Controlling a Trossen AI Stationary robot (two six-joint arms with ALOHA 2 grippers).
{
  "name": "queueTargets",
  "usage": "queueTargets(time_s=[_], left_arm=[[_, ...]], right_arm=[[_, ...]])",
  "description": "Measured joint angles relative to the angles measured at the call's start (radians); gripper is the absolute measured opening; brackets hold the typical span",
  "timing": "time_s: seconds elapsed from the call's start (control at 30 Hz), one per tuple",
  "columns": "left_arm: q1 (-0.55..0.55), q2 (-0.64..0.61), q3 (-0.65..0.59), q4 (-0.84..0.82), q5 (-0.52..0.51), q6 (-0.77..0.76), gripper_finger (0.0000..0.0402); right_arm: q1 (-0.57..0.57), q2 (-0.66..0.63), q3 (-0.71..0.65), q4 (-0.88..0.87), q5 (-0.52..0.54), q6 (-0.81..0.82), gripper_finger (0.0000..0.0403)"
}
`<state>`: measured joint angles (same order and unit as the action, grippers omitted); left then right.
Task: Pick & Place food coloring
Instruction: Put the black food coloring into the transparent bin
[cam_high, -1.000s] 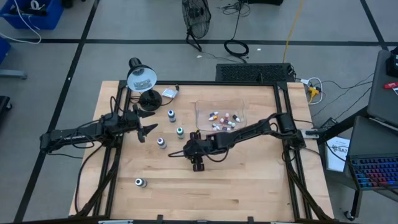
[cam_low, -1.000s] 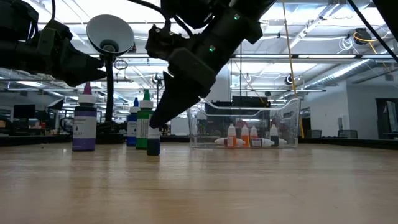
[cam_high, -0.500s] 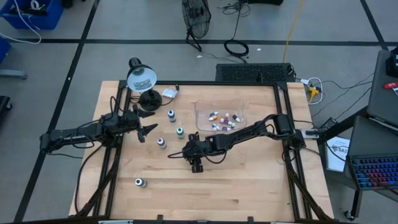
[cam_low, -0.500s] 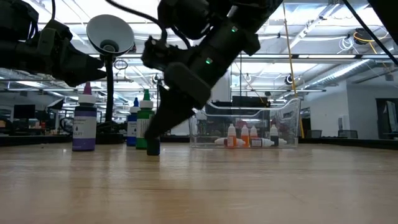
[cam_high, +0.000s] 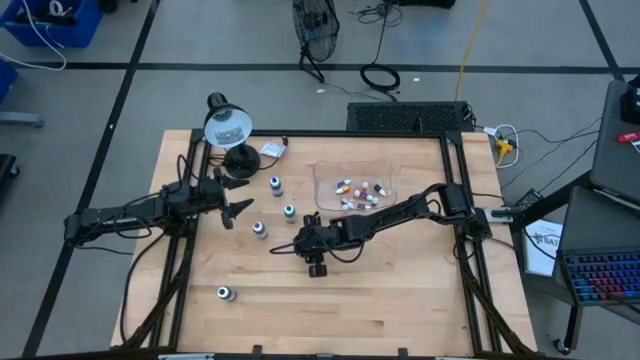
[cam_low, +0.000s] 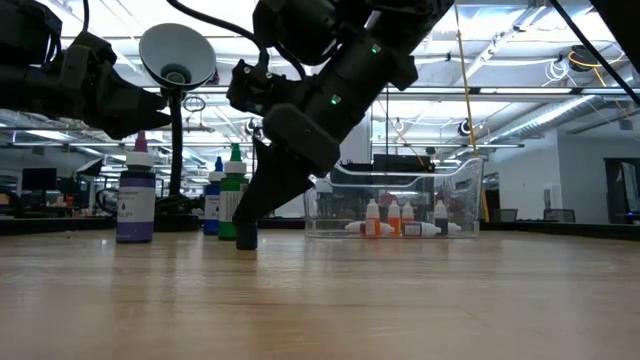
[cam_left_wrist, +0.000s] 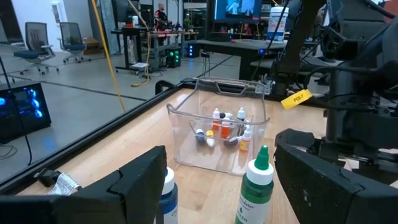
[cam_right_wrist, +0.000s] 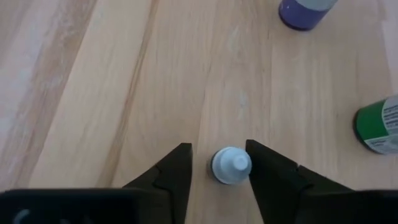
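A tiny food coloring bottle (cam_right_wrist: 231, 165) with a pale cap stands upright on the wooden table; in the low view it is the small dark bottle (cam_low: 246, 236). My right gripper (cam_right_wrist: 219, 163) slants down over it, open, one finger on each side of the cap; I cannot tell whether either finger touches it. Larger bottles stand nearby: blue (cam_high: 275, 185), green (cam_high: 289, 212), purple (cam_high: 260, 229). Another stands near the front left (cam_high: 226, 293). The clear tray (cam_high: 322, 172) holds several tiny bottles (cam_low: 392, 218). My left gripper (cam_high: 240, 208) hangs open and level at the left.
A desk lamp (cam_high: 228, 125) stands at the table's far left corner, a small packet (cam_high: 271, 150) beside it. The purple bottle (cam_right_wrist: 305, 12) and green bottle (cam_right_wrist: 379, 124) stand close beyond my right gripper. Bare wood lies toward the near edge (cam_high: 380, 300).
My right gripper has sunk a little, bringing its fingers down around the tiny bottle, which has stayed upright in place.
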<state>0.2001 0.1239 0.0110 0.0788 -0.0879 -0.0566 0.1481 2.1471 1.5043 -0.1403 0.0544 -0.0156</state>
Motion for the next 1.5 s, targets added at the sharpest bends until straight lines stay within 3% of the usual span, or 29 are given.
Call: queueTargets(time_s=[0.2, 0.33, 0.5, 0.63, 0.73, 0.83, 1.03, 1.13, 1.27, 1.5], left_arm=[[0.0, 0.0, 0.0, 0.0, 0.0, 0.0, 0.0296], [0.0, 0.0, 0.0, 0.0, 0.0, 0.0, 0.0296], [0.0, 0.0, 0.0, 0.0, 0.0, 0.0, 0.0296], [0.0, 0.0, 0.0, 0.0, 0.0, 0.0, 0.0296], [0.0, 0.0, 0.0, 0.0, 0.0, 0.0, 0.0296], [0.0, 0.0, 0.0, 0.0, 0.0, 0.0, 0.0296], [0.0, 0.0, 0.0, 0.0, 0.0, 0.0, 0.0296], [0.0, 0.0, 0.0, 0.0, 0.0, 0.0, 0.0296], [0.0, 0.0, 0.0, 0.0, 0.0, 0.0, 0.0296], [0.0, 0.0, 0.0, 0.0, 0.0, 0.0, 0.0296]], right_arm=[[-0.003, 0.0, 0.0, 0.004, -0.003, -0.025, 0.0047], [0.009, -0.03, -0.002, -0.031, 0.048, -0.051, 0.0048], [0.007, -0.175, -0.001, -0.188, 0.173, -0.076, 0.0048], [-0.043, -0.314, -0.001, -0.316, 0.308, -0.076, 0.0048], [-0.121, -0.401, -0.006, -0.398, 0.334, -0.031, 0.0048], [-0.224, -0.46, -0.05, -0.464, 0.332, 0.037, 0.0048], [-0.393, -0.506, -0.236, -0.421, 0.15, 0.127, 0.0048], [-0.431, -0.503, -0.33, -0.353, 0.145, 0.125, 0.0048], [-0.473, -0.504, -0.429, -0.202, 0.059, 0.128, 0.0048], [-0.492, -0.504, -0.489, -0.11, 0.048, 0.124, 0.0048]])
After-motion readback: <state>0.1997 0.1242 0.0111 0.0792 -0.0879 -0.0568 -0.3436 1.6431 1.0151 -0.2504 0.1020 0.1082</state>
